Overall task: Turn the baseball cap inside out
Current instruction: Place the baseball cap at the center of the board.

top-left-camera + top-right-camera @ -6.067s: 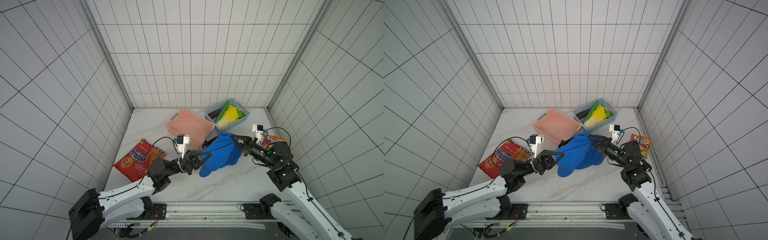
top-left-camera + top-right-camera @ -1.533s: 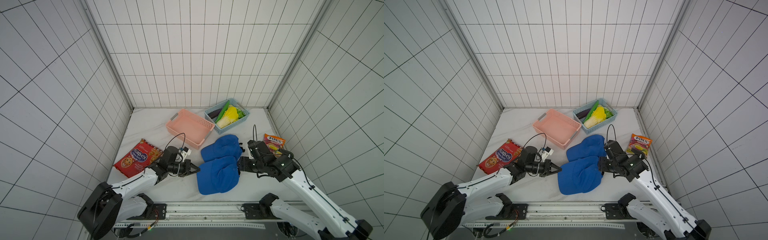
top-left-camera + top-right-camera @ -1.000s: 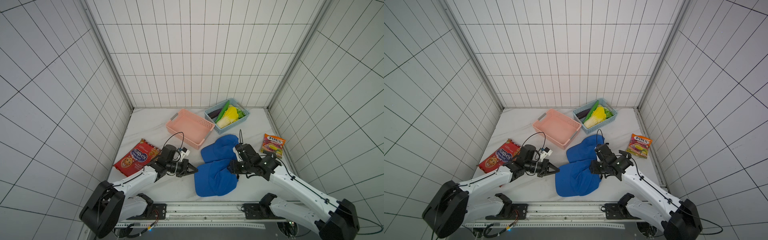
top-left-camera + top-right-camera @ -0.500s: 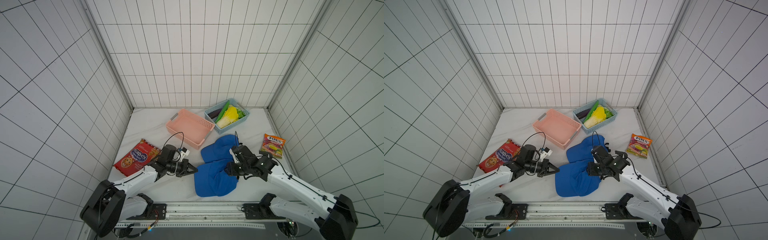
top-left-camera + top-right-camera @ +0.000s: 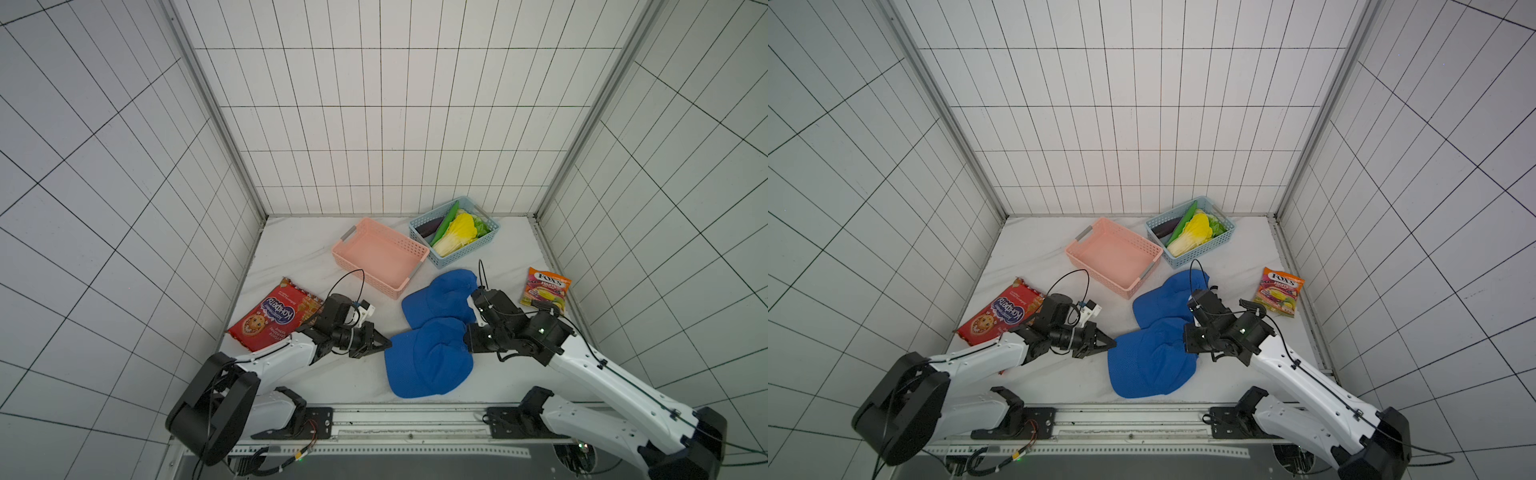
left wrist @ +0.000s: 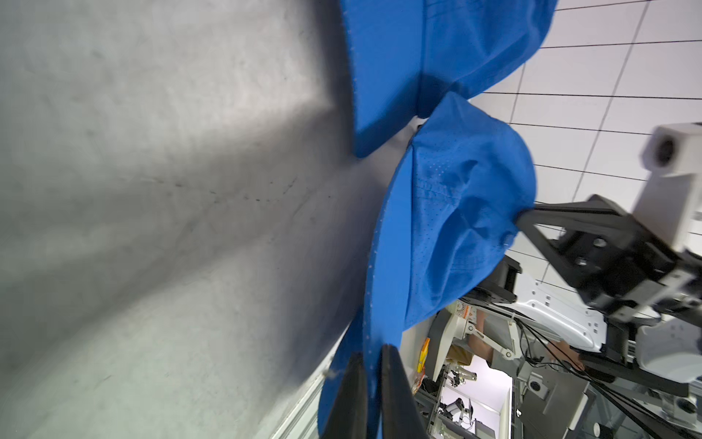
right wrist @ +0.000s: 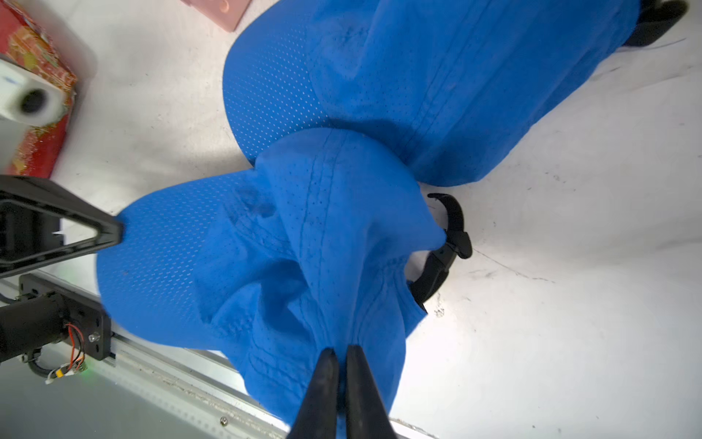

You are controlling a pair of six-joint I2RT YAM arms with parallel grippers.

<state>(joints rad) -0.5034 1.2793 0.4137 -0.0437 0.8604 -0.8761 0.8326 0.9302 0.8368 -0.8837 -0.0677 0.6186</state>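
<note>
The blue baseball cap (image 5: 428, 361) is held just above the table near the front edge, its brim toward the left arm and its crown crumpled. A second blue cap (image 5: 440, 299) lies just behind it, touching it. My left gripper (image 6: 370, 357) is shut on the edge of the front cap's brim, low over the table (image 5: 388, 344). My right gripper (image 7: 340, 351) is shut on a fold of the crown fabric at the cap's back, close to the black strap buckle (image 7: 444, 247). From above, the right gripper (image 5: 466, 337) is in plain view, only its fingertips in the cloth.
A pink basket (image 5: 380, 257) and a blue basket (image 5: 490, 232) of vegetables stand at the back. A red cookie pack (image 5: 274, 318) lies by the left arm. A candy bag (image 5: 544, 291) lies at the right wall. The metal rail (image 5: 374, 432) runs along the front.
The right gripper has stayed shut on the crown fabric. The left gripper stays on the brim. Several seconds back both held the cap higher in the air.
</note>
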